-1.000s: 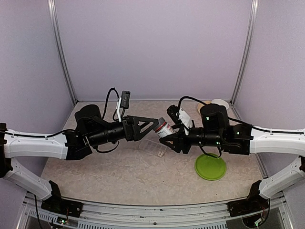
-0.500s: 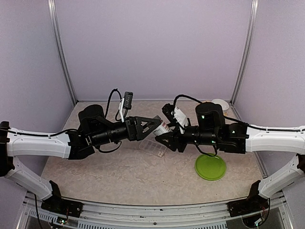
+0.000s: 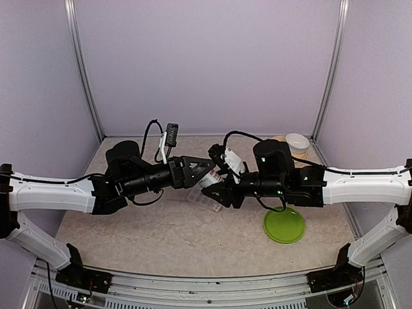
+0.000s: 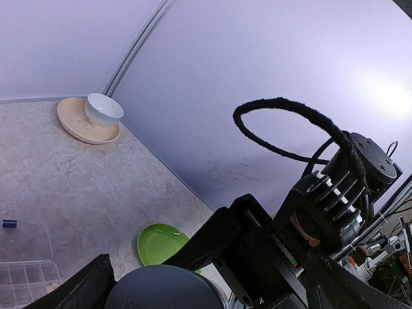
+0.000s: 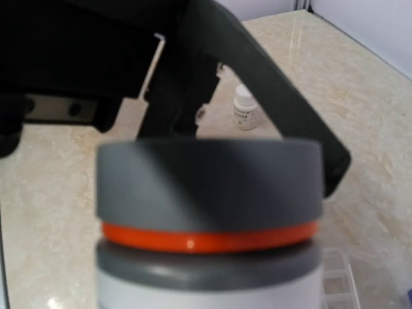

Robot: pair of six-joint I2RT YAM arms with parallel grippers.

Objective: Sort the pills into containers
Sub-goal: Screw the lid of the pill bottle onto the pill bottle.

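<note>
**Bottle presented to the open claw**

Over the last second the right gripper [image 3: 217, 188], half closed around a white pill bottle [image 3: 209, 180], has carried it leftward. The bottle's grey, orange-ringed cap [image 5: 208, 177] now sits between the fully spread fingers of the left gripper [image 3: 210, 171], which grips nothing. The flat clear plastic pill box [image 4: 26, 278] lies on the table just below them. Uncapping looks to be next. Only one loose pill can be seen, so sorting seems not yet begun.
</note>
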